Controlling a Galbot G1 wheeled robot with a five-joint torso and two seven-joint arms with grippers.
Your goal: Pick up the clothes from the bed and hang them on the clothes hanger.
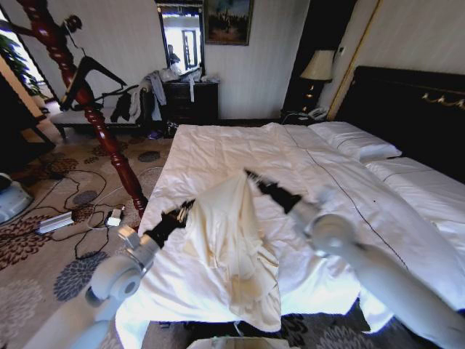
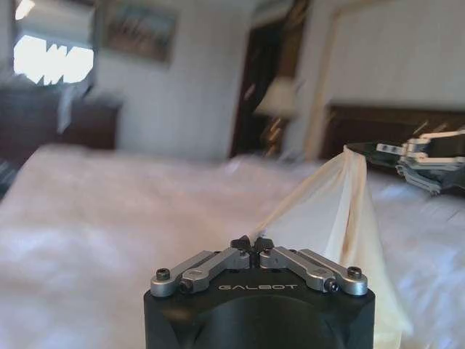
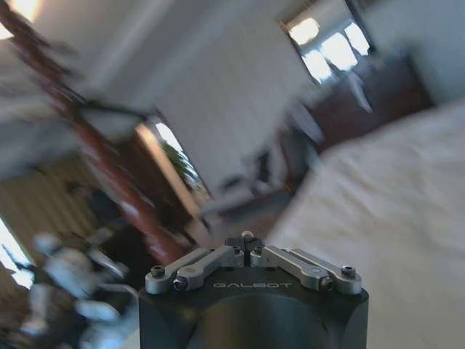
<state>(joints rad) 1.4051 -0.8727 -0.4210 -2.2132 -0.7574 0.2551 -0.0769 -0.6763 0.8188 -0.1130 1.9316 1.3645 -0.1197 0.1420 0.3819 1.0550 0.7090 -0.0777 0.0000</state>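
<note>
The clothes [image 1: 232, 243], a pale cream garment, hang lifted above the foot end of the bed [image 1: 240, 149] and are stretched between both grippers. My left gripper [image 1: 183, 211] is shut on one edge of the fabric. My right gripper [image 1: 251, 177] is shut on the highest point of the fabric. In the left wrist view the clothes [image 2: 338, 207] run from my left gripper [image 2: 252, 242] up to the right gripper [image 2: 363, 150]. The right wrist view has my right gripper [image 3: 244, 240] with its fingers together. The black clothes hanger [image 1: 89, 75] hangs on the pole at the far left.
A reddish-brown wooden pole [image 1: 102, 123] stands on the carpet to the left of the bed. Cables and a power strip [image 1: 54, 222] lie on the floor near it. A dark dresser [image 1: 190, 102] with draped garments stands at the back wall. The black headboard [image 1: 414, 109] is at the right.
</note>
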